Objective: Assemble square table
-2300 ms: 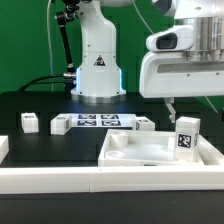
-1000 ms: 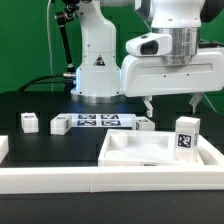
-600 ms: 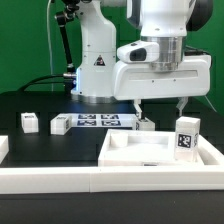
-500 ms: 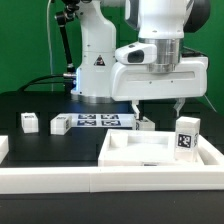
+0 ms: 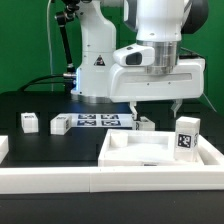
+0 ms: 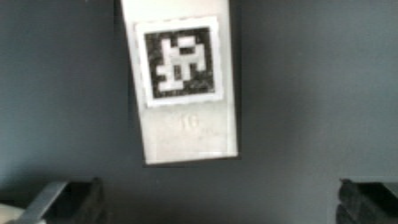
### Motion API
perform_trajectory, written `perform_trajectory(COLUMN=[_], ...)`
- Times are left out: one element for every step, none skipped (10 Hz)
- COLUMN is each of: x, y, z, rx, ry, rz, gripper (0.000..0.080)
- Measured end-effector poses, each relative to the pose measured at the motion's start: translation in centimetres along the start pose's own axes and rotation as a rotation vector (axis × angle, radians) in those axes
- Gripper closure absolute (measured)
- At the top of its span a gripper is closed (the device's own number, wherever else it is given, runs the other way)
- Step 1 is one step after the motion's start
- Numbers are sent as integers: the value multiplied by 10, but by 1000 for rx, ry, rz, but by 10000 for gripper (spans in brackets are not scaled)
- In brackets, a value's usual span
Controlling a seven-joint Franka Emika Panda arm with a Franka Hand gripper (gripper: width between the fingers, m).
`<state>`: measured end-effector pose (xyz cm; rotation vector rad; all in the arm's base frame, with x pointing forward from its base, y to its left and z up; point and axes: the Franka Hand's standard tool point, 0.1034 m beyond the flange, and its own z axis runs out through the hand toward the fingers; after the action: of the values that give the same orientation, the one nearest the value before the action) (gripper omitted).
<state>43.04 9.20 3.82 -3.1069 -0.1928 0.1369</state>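
Backdrop: one green wall fills the upper left of the exterior view.
Arm: one white arm; its base stands at upper centre, and its bulky wrist body fills the upper right.
Table top: one black table top spans the middle band of the exterior view.
Border bar: one long white border bar runs along the bottom edge of the exterior view.
Slab: one white square slab with a raised rim lies flat at lower right of the exterior view, just behind the border bar.
Gripper: one gripper, right of centre. Its two fingers are spread wide with nothing pinched. It hovers over the third leg, and the tips look clear of it.
Marker board: one marker board lies flat at centre, in front of the arm's base.
Legs, count: four short white blocks, each with a black-and-white tag.
Leftmost leg: the leftmost leg sits alone at middle left.
Second leg: the second leg sits just beside the marker board's left end.
Third leg: the third leg lies at the marker board's right end, under the gripper.
Upright leg: the upright leg stands at the slab's right side, tag toward the camera. I cannot tell whether it stands on the slab or behind it.
Wrist view: one leg lies lengthwise on dark table, tag up. The gripper shows two dark fingertips far apart, neither touching the leg.
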Motion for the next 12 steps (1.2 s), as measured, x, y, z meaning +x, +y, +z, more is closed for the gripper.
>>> perform_trajectory(x=[3,1,-4,0,-5,-4,-1,-4,-1,-5,-7,-10], y=[4,7,2,0,-3,-3,-4,-4,-1,7,15,17], z=[0,2,1,1,1,2,3,3,5,3,1,1], rx=[1,8,24,31,43,43,44,49,52,44,28,18], ry=[0,-38,-134,-172,-259,-328,-364,-438,-472,-540,-595,-657], rz=[-74,-82,-65,-66,-64,-60,-64,-68,-63,-66,-61,-49], gripper=[150,150,150,150,150,150,150,150,150,150,150,150])
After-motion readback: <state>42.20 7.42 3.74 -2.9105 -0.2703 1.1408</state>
